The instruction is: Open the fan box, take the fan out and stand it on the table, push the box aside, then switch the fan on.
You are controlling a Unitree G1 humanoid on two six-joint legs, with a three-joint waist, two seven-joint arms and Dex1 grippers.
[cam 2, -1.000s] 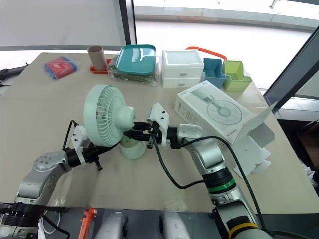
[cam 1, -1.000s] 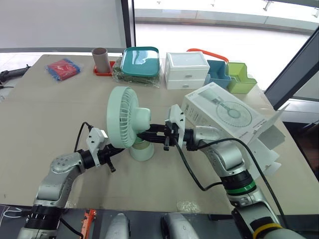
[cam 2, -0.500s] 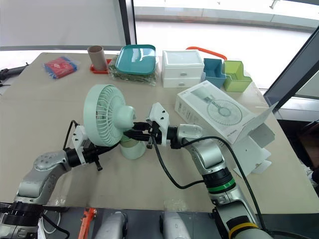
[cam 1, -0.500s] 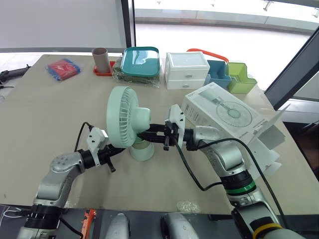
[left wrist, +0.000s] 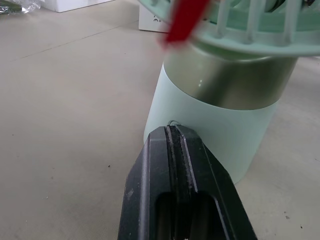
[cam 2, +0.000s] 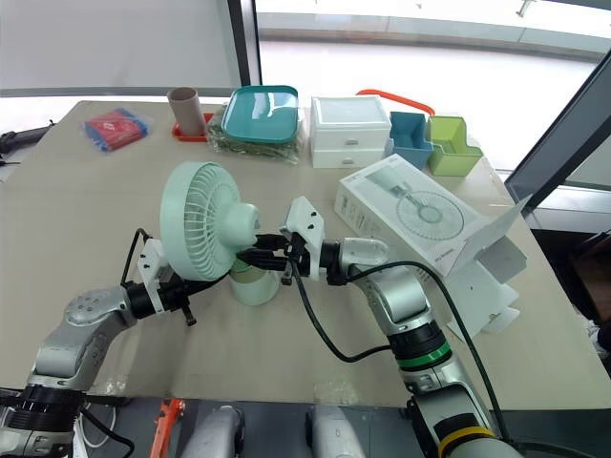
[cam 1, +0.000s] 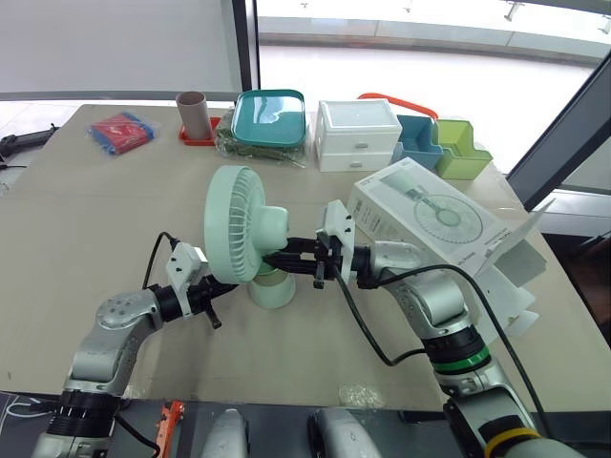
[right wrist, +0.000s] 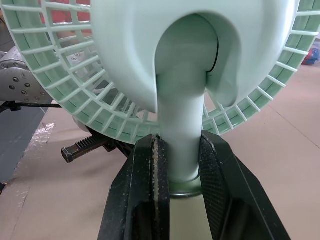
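Observation:
The mint-green fan (cam 1: 244, 232) stands upright on its round base (cam 1: 272, 289) in the middle of the table. My right gripper (cam 1: 279, 258) comes in from the right and is shut on the fan's neck (right wrist: 180, 135), just below the head, with one finger on each side. My left gripper (cam 1: 229, 286) reaches in from the left; its fingers (left wrist: 175, 165) are shut together and their tip touches the lower front of the base (left wrist: 220, 125). The white fan box (cam 1: 430, 218) lies to the right of the fan, its end flaps (cam 1: 520, 262) open toward the table's right edge.
Along the back stand a cardboard tube (cam 1: 194, 112), a teal dish (cam 1: 269, 116), a white drawer unit (cam 1: 356, 134), and blue (cam 1: 417, 138) and green (cam 1: 461, 148) bins. A red packet (cam 1: 120, 131) lies far left. A scrap of clear wrap (cam 1: 358, 393) sits at the front edge.

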